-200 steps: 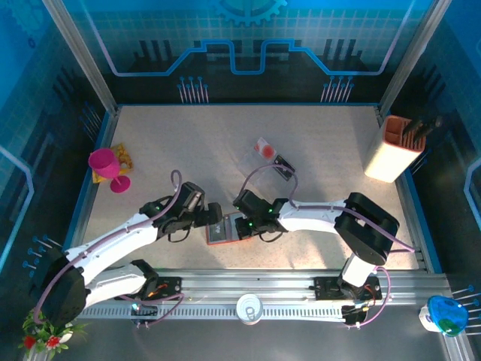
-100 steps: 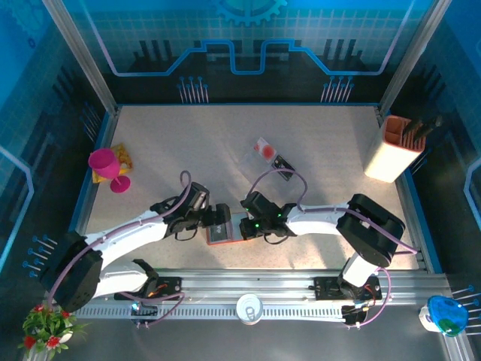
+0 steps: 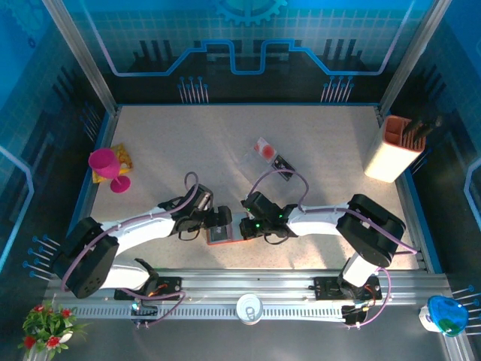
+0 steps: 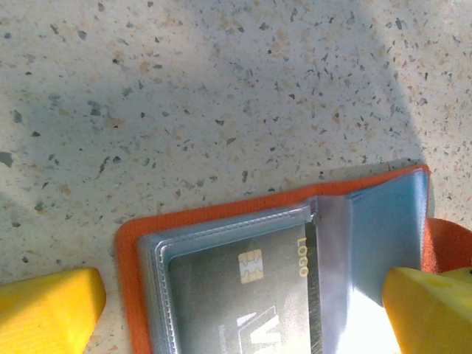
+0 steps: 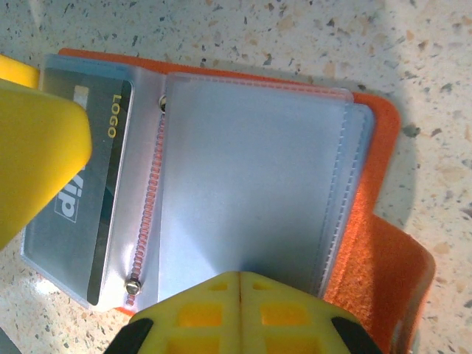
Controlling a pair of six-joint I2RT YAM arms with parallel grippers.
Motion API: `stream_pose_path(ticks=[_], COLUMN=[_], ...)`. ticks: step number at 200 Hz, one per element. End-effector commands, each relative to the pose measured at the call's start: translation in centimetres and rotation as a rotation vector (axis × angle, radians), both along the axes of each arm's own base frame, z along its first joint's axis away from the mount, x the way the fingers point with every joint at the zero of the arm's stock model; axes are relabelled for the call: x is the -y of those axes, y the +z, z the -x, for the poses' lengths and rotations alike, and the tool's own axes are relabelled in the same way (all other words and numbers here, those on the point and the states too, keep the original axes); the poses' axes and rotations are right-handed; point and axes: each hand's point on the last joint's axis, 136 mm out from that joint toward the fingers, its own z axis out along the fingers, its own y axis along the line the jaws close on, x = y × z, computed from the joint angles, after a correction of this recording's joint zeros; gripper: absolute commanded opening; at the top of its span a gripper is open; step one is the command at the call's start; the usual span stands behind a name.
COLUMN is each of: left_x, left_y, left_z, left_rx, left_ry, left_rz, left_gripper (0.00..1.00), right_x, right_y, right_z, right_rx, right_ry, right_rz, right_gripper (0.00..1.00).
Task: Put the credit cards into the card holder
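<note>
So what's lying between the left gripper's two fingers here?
The open card holder, with a dark credit card in its clear sleeve, lies between the spread fingers of the left gripper; the left wrist view shows it.

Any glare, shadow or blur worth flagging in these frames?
Left wrist: white glare on a clear sleeve of the card holder, broad shadow across the table. Right wrist: card lettering sharp, yellow finger at left soft. Top external: even light, blue-tinted surround.
</note>
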Motion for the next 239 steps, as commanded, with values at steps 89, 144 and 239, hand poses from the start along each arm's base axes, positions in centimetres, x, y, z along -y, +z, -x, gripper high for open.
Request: stream_pose_path(ticks=[89, 144, 239], left_x=[4.0, 4.7, 5.5], left_y=[1.0, 2.3, 6.4], left_z=[-0.7, -0.7, -0.6], left_rx=[0.018, 0.037, 0.134], left_ry=[-0.116, -0.117, -0.049], left_rz=[0.055, 0.071, 0.270], left_gripper=[0.99, 0.99, 0.99], right_x=[3.5, 3.4, 3.5], right_y=[-4.1, -4.4, -4.7], right_z=[1.5, 1.7, 1.9], right_rx=[-0.091, -0.099, -0.105], right_ry=[-0.044, -0.039, -0.042], right_rz=[0.123, 0.113, 0.096], right_gripper=[0.00, 0.00, 0.00])
